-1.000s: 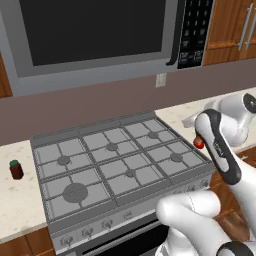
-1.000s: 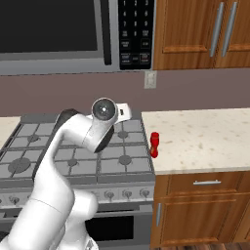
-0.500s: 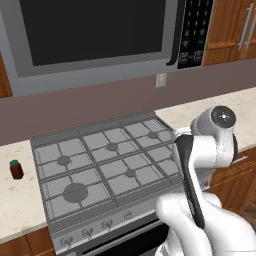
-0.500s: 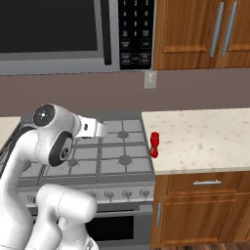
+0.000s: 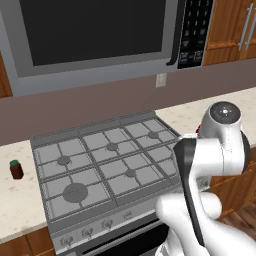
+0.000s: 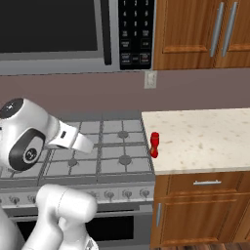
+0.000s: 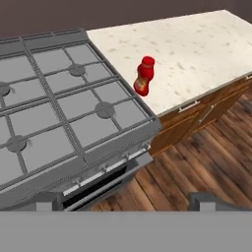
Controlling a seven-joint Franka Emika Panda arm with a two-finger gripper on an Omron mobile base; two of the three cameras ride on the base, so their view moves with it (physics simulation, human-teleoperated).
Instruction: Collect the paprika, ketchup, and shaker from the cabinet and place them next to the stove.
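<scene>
On my far left, the small squat dark-red paprika jar with a green lid (image 5: 16,169) stands on the pale speckled counter (image 5: 15,200) beside the grey gas stove with grey grates (image 5: 100,160), its label too small for me to read. To the stove's right, the bright red ketchup bottle with a narrower top (image 7: 143,76) stands upright at the counter's edge, just beside the range, and from my left camera my own white arm (image 5: 215,150) hides nearly all of it. My pincer (image 7: 125,204) is spread wide and holds nothing, hanging above the oven front with only its dark tips (image 7: 206,201) poking up at the bottom of my hand camera.
</scene>
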